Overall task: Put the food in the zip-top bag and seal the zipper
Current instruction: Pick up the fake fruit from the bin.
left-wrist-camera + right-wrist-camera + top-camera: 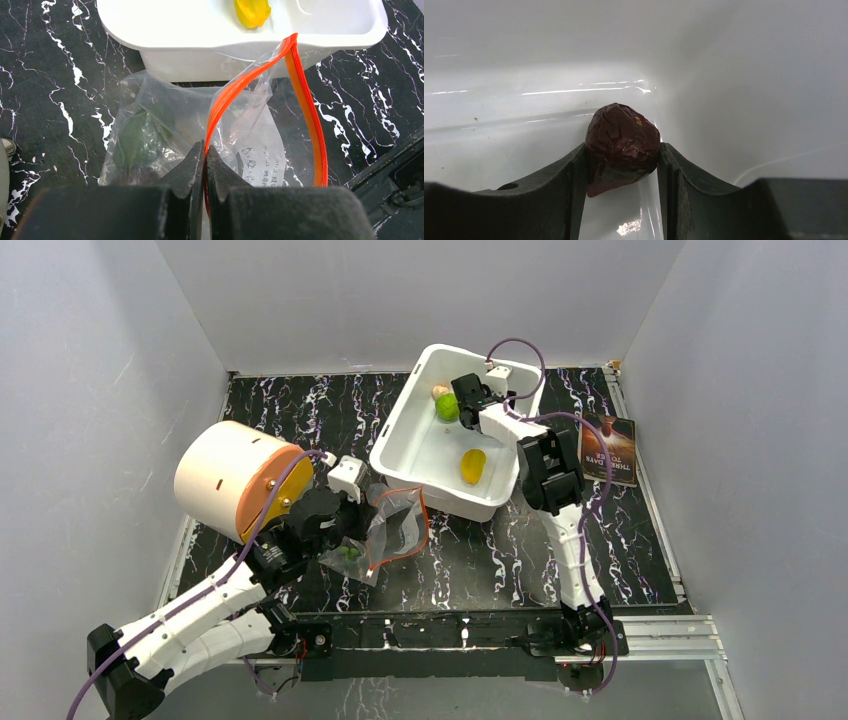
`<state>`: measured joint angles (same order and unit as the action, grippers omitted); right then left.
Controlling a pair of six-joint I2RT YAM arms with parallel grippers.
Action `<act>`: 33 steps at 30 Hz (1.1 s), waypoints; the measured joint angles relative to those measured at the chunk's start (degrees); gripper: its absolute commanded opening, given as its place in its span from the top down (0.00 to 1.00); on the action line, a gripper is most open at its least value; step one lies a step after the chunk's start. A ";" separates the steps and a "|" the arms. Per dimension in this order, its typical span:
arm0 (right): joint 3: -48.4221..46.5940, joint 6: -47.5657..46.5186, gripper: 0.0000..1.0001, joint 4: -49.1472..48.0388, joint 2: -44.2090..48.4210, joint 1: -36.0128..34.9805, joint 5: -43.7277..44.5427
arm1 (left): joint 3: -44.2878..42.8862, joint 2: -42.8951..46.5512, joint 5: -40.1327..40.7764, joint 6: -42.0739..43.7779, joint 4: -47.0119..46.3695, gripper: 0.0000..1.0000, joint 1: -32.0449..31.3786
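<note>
the left tool (205, 152) was clamped on the zipper (304, 100); the right tool (622, 152) was clamped on the purple-brown fruit (624, 132) in the white tub (514, 60).

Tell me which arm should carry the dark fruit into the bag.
Right. The right pincer grips the dark wrinkled fruit in the white tub; the left pincer is shut on the zip-top bag's zipper.

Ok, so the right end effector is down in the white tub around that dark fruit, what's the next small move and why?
Probably lift straight up. The fingers of the right end effector touch both sides of the dark fruit in the white tub, while the left end effector pinches the zipper, holding the bag open at its mouth.
</note>
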<state>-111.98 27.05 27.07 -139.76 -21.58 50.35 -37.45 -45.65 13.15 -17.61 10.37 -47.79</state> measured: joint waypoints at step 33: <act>25.35 -1.07 0.74 4.72 42.16 -6.23 -33.75 | -0.66 -1.05 -0.02 -3.63 -0.15 1.00 0.02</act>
<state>-86.63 25.98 31.79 -97.60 -27.81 16.60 -38.11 -46.70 13.13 -21.23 10.22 -47.77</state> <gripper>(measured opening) 0.454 0.010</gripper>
